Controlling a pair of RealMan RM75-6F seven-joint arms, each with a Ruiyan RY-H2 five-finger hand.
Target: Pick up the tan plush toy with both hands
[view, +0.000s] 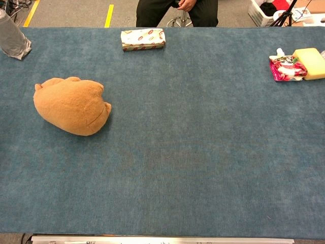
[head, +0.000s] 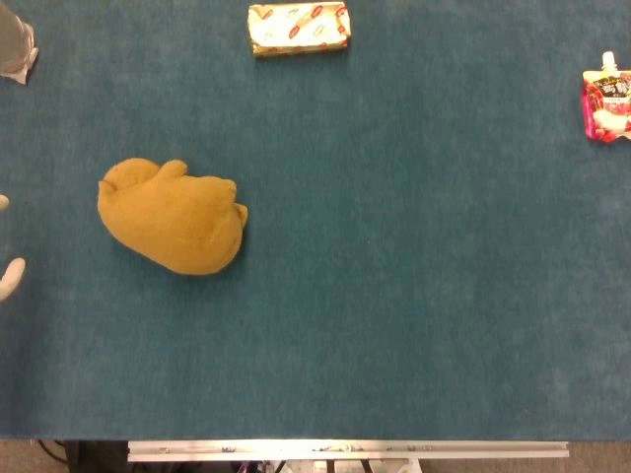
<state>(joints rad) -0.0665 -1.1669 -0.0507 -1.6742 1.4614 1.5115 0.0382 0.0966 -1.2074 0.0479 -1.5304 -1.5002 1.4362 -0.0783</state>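
Observation:
The tan plush toy [head: 175,223] [view: 71,105] lies on its side on the blue table cloth, left of the middle. Only pale fingertips of my left hand [head: 9,277] poke in at the far left edge of the head view, well left of the toy and not touching it. They are spread apart with nothing between them. The chest view does not show this hand. My right hand appears in neither view.
A wrapped yellow-and-red packet [head: 298,28] [view: 143,38] lies at the far edge. A red drink pouch [head: 606,99] [view: 284,66] and a yellow sponge [view: 311,63] sit far right. A clear bag [view: 12,38] lies far left. A seated person [view: 176,10] is behind the table.

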